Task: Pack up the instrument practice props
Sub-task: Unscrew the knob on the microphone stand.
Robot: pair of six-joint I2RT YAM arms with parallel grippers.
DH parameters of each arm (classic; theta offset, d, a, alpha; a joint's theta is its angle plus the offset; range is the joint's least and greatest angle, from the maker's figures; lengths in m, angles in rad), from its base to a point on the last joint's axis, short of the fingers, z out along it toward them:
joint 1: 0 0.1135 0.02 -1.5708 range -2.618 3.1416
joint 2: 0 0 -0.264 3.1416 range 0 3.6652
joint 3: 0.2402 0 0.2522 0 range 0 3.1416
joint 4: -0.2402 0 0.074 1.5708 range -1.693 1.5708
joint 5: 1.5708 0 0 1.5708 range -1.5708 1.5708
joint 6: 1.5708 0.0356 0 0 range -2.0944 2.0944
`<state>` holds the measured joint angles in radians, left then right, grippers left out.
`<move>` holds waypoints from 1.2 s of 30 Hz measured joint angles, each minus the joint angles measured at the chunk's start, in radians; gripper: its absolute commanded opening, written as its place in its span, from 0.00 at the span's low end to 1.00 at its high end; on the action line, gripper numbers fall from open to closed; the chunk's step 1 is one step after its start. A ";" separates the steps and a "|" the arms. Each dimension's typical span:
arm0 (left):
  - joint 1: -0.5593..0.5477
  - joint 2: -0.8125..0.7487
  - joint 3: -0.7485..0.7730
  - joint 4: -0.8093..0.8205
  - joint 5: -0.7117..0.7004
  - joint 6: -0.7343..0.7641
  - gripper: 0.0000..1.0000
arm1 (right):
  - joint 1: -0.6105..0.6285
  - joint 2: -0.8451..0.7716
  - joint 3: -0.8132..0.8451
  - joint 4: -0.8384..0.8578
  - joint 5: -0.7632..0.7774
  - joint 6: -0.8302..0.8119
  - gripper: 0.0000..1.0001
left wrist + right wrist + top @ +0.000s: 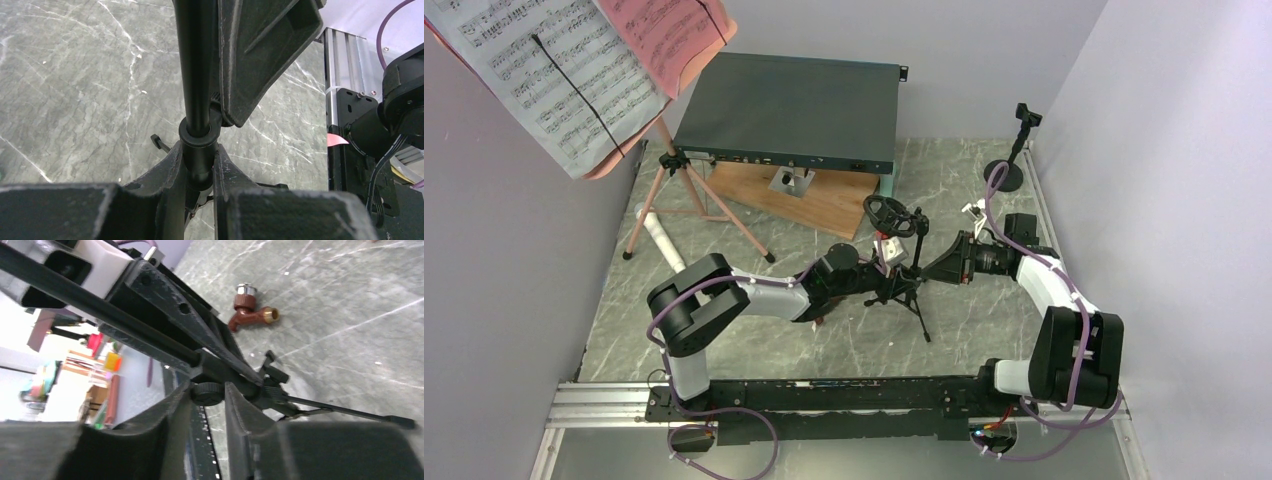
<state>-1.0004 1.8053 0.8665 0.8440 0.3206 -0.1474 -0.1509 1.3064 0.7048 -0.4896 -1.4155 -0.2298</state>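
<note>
A black mic mount on a tripod (917, 303) stands mid-floor between my arms. My left gripper (892, 286) is shut on its pole; in the left wrist view the fingers (172, 165) clamp the pole's collar (199, 145). From the right, my right gripper (927, 268) has its jaws against both sides of the mount's knurled knob (207, 392). The pink music desk's tripod legs (686, 195) stand at the back left, carrying white sheet-music pages (554, 80) and a red page (674, 40). A white tube (662, 242) lies by those legs. A second black mic mount (1016, 150) stands back right.
The big dark grey metal box (794, 105) lies at the back on a brown wooden piece (824, 200). A small brown tap with a brass spout (252, 315) lies on the marble floor near the tripod. Walls close in left and right; the arms' rail (824, 395) runs along the near edge.
</note>
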 measured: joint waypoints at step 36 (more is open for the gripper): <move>-0.011 -0.021 0.010 -0.066 0.015 -0.048 0.00 | 0.048 -0.341 0.027 -0.317 0.237 -0.797 0.83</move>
<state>-1.0111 1.7844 0.8761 0.7784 0.3359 -0.1959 -0.1032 0.9657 0.7322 -0.8066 -1.1786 -1.0267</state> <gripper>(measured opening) 0.212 0.815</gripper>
